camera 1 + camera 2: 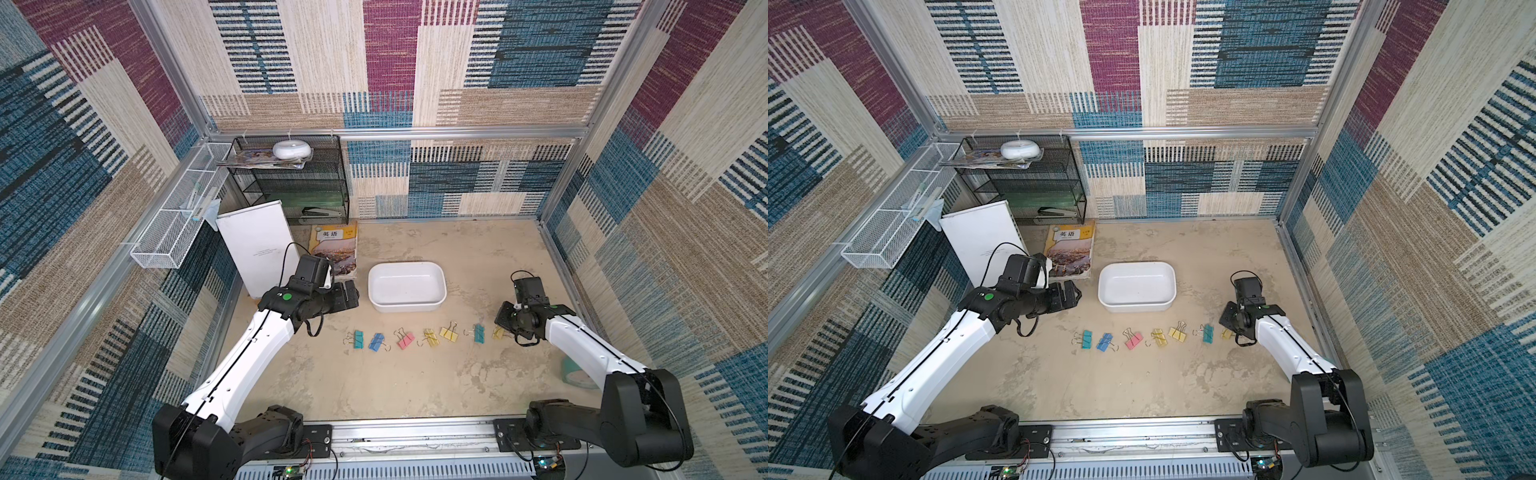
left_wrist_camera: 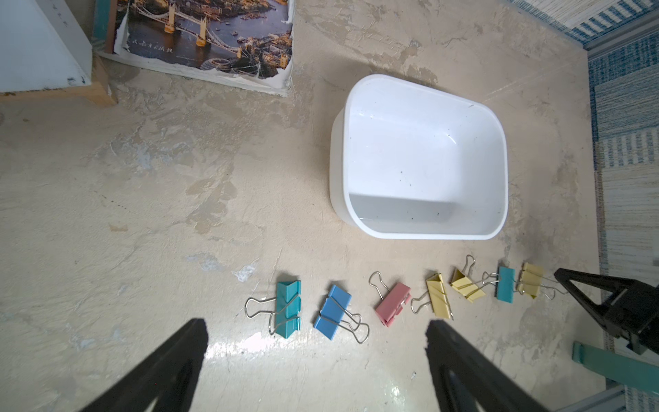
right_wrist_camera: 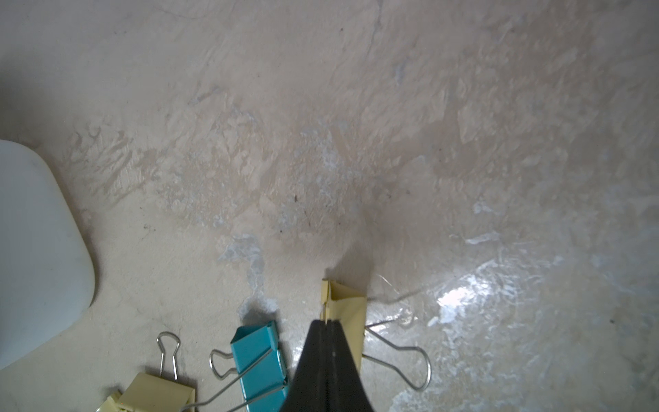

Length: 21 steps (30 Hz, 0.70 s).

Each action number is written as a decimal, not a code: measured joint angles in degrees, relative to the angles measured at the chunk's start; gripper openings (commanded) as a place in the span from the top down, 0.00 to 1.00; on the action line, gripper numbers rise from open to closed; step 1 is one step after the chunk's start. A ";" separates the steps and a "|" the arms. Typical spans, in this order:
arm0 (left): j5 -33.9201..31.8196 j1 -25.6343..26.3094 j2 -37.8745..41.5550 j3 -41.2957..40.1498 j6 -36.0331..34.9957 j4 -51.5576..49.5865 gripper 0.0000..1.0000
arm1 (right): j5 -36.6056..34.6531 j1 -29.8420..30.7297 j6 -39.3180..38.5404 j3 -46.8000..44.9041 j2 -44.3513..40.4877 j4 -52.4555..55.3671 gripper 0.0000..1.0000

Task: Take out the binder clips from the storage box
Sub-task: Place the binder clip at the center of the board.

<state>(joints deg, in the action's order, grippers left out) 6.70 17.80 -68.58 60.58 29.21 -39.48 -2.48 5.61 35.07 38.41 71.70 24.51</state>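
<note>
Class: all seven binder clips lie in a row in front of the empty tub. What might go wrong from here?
1. The right gripper, fingers shut, sits at the end yellow clip; pulling away may drag it into the teal clip beside it.
2. The left gripper hangs open near the blue clip; a careless sweep may knock it askew.

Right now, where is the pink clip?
In both top views the pink clip lies on the table in the row outside the box, left of its middle, between the blue clip and a yellow clip.
</note>
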 measured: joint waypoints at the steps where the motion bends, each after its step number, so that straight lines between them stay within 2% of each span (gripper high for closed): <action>1: 0.00 0.00 0.00 0.00 0.00 -0.02 0.01 | -0.02 0.00 -0.04 -0.09 -0.28 0.02 0.71; 10: -0.07 0.00 -0.17 0.00 0.22 0.04 0.00 | -0.11 0.00 -0.13 0.37 -3.48 1.92 0.63; 11: -0.24 0.00 -0.17 0.00 0.26 0.07 0.00 | -0.15 0.00 -0.15 0.79 -3.82 2.27 0.55; 12: -0.33 0.00 -0.17 0.00 0.48 0.09 0.00 | -0.31 0.00 -0.24 1.33 -4.33 2.64 0.40; 14: -1.20 0.02 0.02 -0.02 0.63 0.09 0.00 | -0.68 0.00 -0.39 2.64 -5.57 3.06 0.25; 15: -2.16 0.02 0.31 -0.15 0.90 0.31 0.00 | -1.14 0.00 -0.52 3.34 -6.40 3.04 0.20; 20: -7.30 -0.02 2.01 -1.01 1.64 1.03 0.00 | -3.98 -0.02 -1.55 5.73 -9.29 2.91 0.08; 21: -8.79 -0.02 2.69 -1.49 1.64 1.40 0.00 | -4.96 -0.02 -1.95 6.29 -9.70 2.69 0.01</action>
<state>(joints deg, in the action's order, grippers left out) -2.09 17.78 -65.89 59.09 30.85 -38.09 -7.44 5.58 33.12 44.71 62.00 27.20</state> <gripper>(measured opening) 0.996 0.920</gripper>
